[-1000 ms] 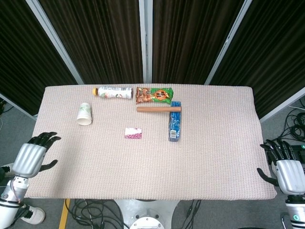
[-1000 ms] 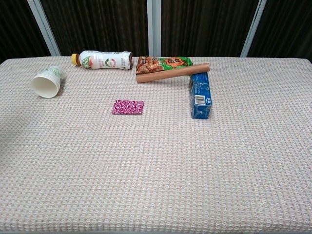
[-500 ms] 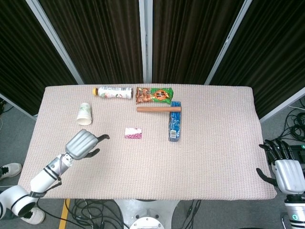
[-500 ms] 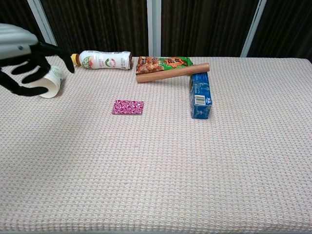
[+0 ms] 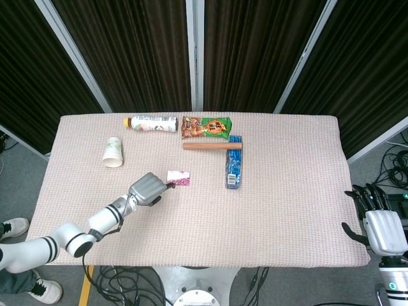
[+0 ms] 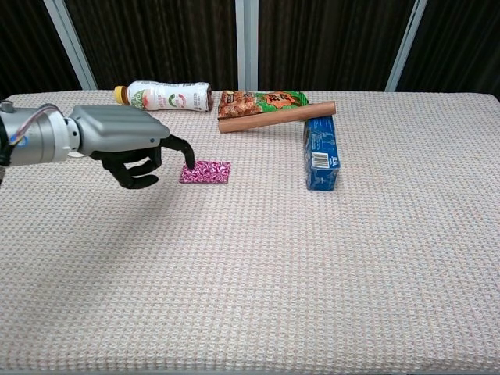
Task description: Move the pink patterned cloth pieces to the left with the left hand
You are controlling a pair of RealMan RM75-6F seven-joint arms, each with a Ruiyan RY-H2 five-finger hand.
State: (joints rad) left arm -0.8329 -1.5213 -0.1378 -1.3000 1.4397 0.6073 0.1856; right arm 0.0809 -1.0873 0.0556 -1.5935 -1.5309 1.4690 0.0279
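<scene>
Beige woven table (image 5: 287, 204), dark curtains behind. Head view: pink cloth (image 5: 178, 177) lies mid-table, left hand (image 5: 148, 189) just beside it; right hand (image 5: 381, 224) is held off the right edge, fingers spread. Chest view: left fingertip (image 6: 187, 165) is just above the cloth's left edge, other fingers curled, nothing gripped.
</scene>
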